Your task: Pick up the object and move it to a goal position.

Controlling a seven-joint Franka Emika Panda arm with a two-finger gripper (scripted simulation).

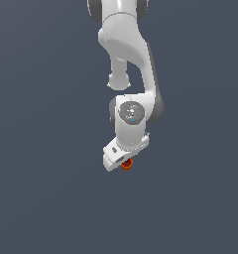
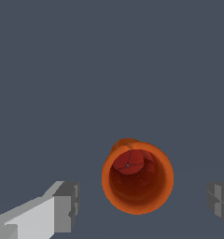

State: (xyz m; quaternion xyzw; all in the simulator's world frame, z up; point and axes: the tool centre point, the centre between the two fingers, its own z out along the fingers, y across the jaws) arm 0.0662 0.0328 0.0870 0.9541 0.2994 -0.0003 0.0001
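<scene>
Nearest the lens: two grey fingertips [image 2: 67, 205] of the gripper [image 2: 142, 205] in the wrist view, one on a white finger body, the other only partly in frame at the picture's edge; they stand wide apart, each with a clear gap of bare surface between it and the cup

Cup: one small orange-red cup [image 2: 137, 177], seen from above in the wrist view, mouth facing the camera, thick rim band, darker red floor inside; it sits between the two fingertips, touching neither; in the exterior view only a small part of the cup [image 1: 126, 166] shows, just under the white hand

Surface: a flat, uniform slate-grey ground [image 1: 41, 198] fills both views; no edge or corner of a worktop shows in either picture, so the cup's place cannot be given against them; whether the cup rests on the ground cannot be told for sure, though it looks upright with its narrow base down

Room: nothing beyond the grey ground is visible; no walls, no other furniture

Arm pose: one white Panda arm [image 1: 131, 54] enters from the top of the exterior view and hangs downward; the wrist joint with its round grey cap faces the camera; the gripper [image 1: 122, 161] points down, tilted slightly toward the exterior view's left, directly above the cup

Tool state: spread wide, holding nothing; the cup is narrower than the gap

Count: one arm; one gripper; two fingers; one cup
</scene>
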